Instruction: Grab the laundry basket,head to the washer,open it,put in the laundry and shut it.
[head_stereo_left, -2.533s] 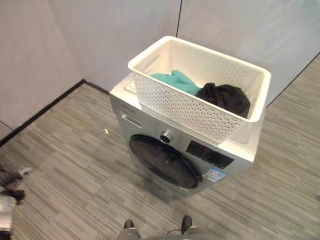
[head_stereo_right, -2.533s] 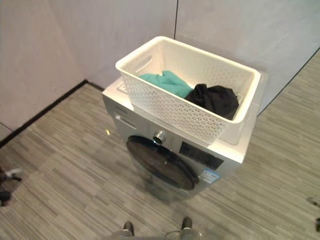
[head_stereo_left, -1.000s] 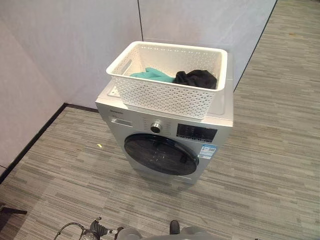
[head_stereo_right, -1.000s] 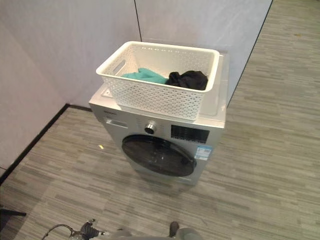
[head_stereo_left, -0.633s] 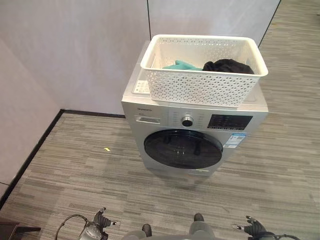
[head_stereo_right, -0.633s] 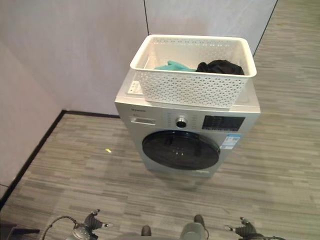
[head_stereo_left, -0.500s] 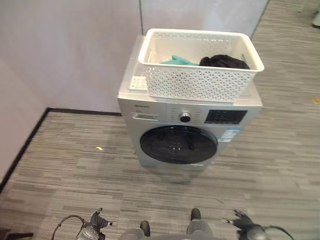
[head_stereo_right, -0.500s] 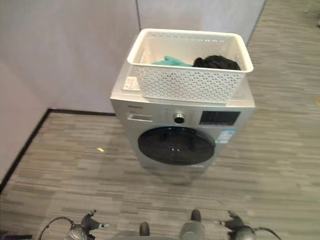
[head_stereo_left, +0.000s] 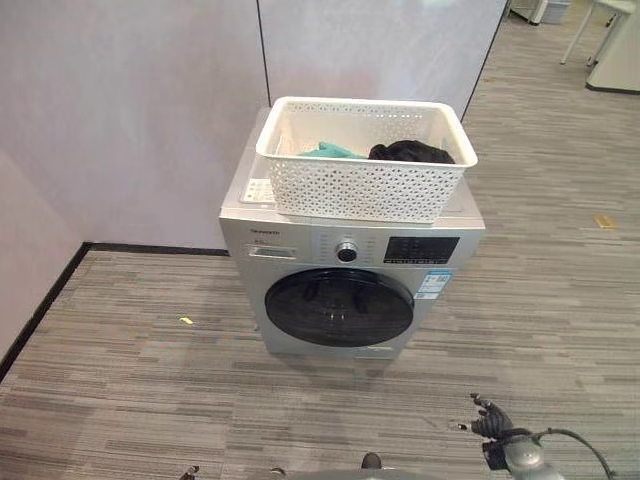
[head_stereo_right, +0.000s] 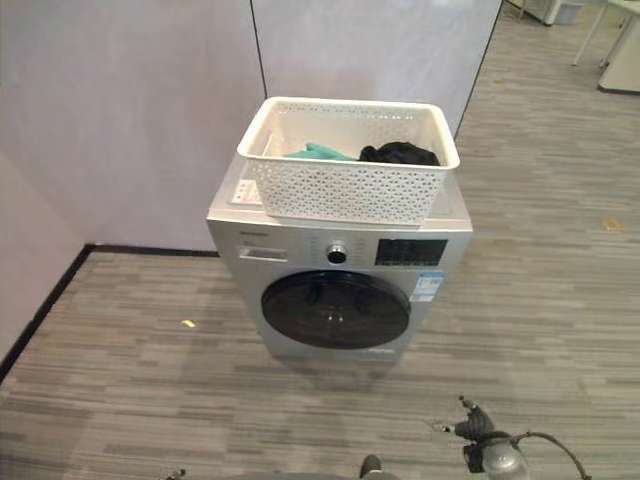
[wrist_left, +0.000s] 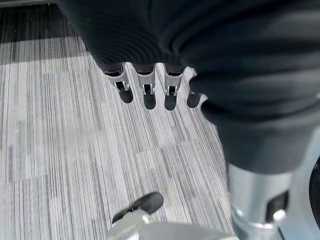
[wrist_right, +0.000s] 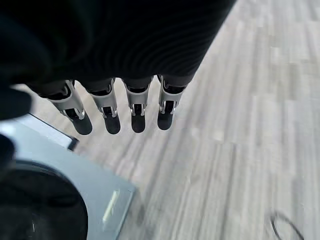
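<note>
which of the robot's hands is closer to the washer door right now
Right. The right hand hangs low in front of the washer door, off toward its right side, with the washer's corner close in its wrist view. The left hand hangs over bare floor, clear of the door.

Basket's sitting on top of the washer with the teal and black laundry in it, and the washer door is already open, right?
Not quite: the washer door is shut, its dark round glass flush with the front, as the left eye view shows. The rest holds: the white basket sits on top of the washer, with the teal cloth and the black cloth inside it.
</note>
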